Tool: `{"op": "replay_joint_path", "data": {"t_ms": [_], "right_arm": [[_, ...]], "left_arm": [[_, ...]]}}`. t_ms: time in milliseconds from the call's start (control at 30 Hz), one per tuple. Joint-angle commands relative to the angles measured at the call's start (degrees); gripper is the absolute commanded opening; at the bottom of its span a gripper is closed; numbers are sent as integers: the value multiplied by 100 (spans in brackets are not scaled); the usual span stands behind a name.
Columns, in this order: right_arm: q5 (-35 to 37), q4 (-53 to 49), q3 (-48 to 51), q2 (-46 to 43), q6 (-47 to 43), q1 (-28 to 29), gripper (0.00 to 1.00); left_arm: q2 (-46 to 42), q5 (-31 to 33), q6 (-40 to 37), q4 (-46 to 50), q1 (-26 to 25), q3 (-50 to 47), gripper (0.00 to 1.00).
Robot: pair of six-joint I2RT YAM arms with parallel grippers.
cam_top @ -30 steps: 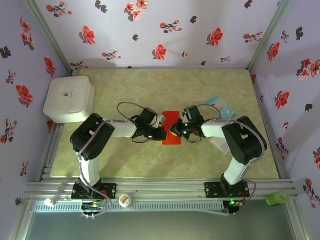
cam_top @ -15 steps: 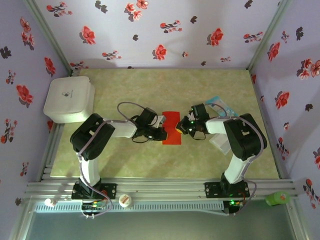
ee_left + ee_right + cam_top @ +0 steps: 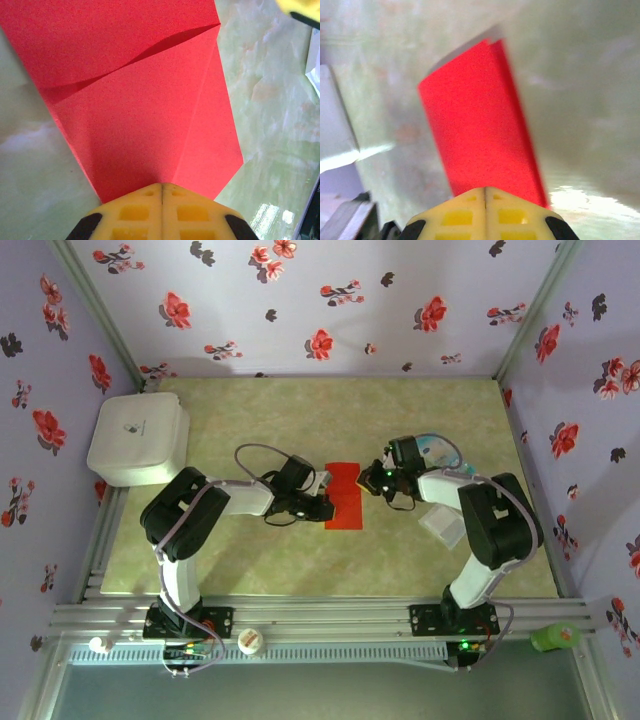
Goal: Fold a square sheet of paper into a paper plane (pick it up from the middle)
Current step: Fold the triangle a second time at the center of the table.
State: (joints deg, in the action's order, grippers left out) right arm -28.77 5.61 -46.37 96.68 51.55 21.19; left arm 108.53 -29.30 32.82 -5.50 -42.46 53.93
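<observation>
**Item 1: packet** (image 3: 440, 452). Light blue and white, flat on the table (image 3: 250, 570). It serves as my reference mark for the entries below.

**Item 2: square sheet of paper** (image 3: 343, 496). Bright red, lying left of the packet and apart from it.
- From above it is already folded down to a narrow strip running away from my bases.
- My left wrist view of the sheet (image 3: 140, 115) shows a lengthwise crease and a slanting upper flap, slightly lifted, with a shadow beneath it.
- It has no pointed nose yet, so I judge the plane to be only part folded.

**Item 3: my left gripper** (image 3: 162, 189). It sits on the side of the sheet away from the packet.
- The pads are clenched together, with the tips at the sheet's edge where the crease ends.
- I cannot tell whether they nip a layer or merely pin the sheet down.
- Its position has not changed over the last second.

**Item 4: my right gripper** (image 3: 372, 483). The pads are clenched, with nothing between them that I can see.
- A second ago it sat over the sheet's packet-side edge. It has since drawn off towards the packet and now stands between the two, just beside the sheet.
- The right wrist view is blurred, which fits a gripper in motion.

**Item 5: reading.**
- The pressing pass on that side looks finished.
- The left gripper acts as anchor, and the right is free for the next fold.
- The lifted flap may spring open if it is left unpressed.
</observation>
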Motion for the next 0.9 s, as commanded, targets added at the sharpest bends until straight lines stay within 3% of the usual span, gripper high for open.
{"op": "replay_joint_path", "data": {"t_ms": [0, 167, 567, 867], "right_arm": [[-216, 159, 162, -78, 72, 212, 3], [-267, 375, 294, 264, 222, 246, 1], [251, -191, 510, 547, 110, 141, 0], [246, -218, 523, 493, 136, 148, 0]], "left_arm": [[51, 367, -95, 669, -17, -230, 0], [-11, 366, -14, 568, -22, -234, 0], [-629, 252, 198, 897, -17, 308, 7], [-29, -23, 456, 1020, -212, 1080, 3]]}}
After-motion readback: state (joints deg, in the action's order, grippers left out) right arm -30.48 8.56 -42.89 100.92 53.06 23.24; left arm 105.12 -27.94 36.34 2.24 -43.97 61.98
